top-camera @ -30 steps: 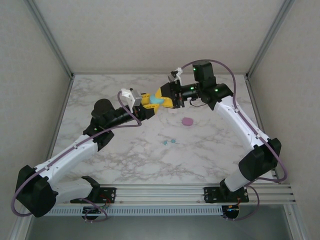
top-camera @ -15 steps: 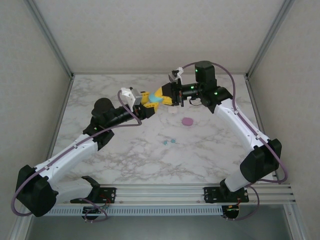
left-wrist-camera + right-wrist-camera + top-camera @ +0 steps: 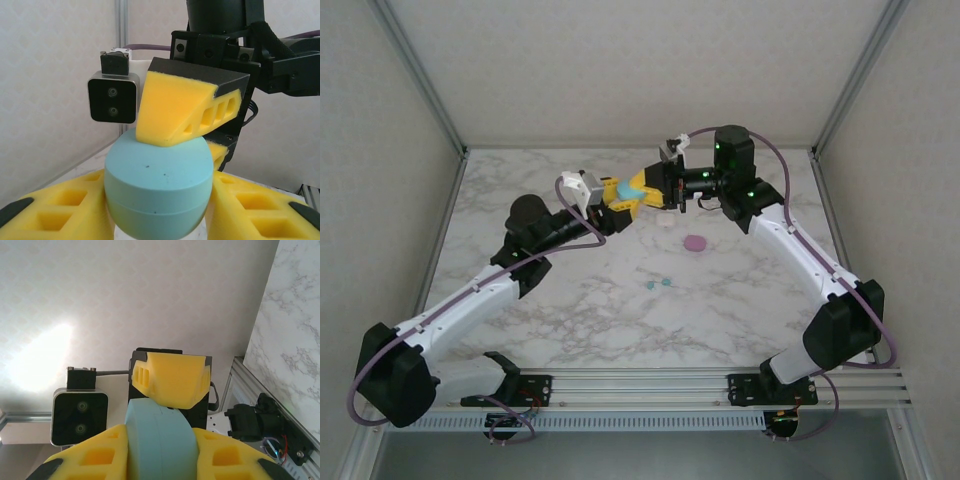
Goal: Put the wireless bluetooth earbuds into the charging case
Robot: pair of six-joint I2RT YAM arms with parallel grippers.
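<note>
- Two grippers meet over the far middle of the table [image 3: 570, 310], both at one teal charging case [image 3: 157, 185] held up in the air.
- The right gripper [image 3: 642, 187] is clamped on the case. In its wrist view its yellow fingers [image 3: 95, 455] press on the case from both sides.
- The left gripper [image 3: 617, 203] has the case between its yellow fingers [image 3: 55, 212], which lie close against both sides. Whether they press on it I cannot tell.
- The two grippers face each other nose to nose. In each wrist view, one finger of the other gripper lies over the top of the case.
- The left arm reaches diagonally from its base towards the far centre. The right arm rises along the right side, and its wrist is turned leftward.
- A whitish piece [image 3: 666, 222] lies on the table just beside the grippers, with a pink case [image 3: 695, 243] near it.
- Two teal earbuds [image 3: 649, 285] lie side by side on the marble, nearer the bases and well apart from the teal case.
</note>
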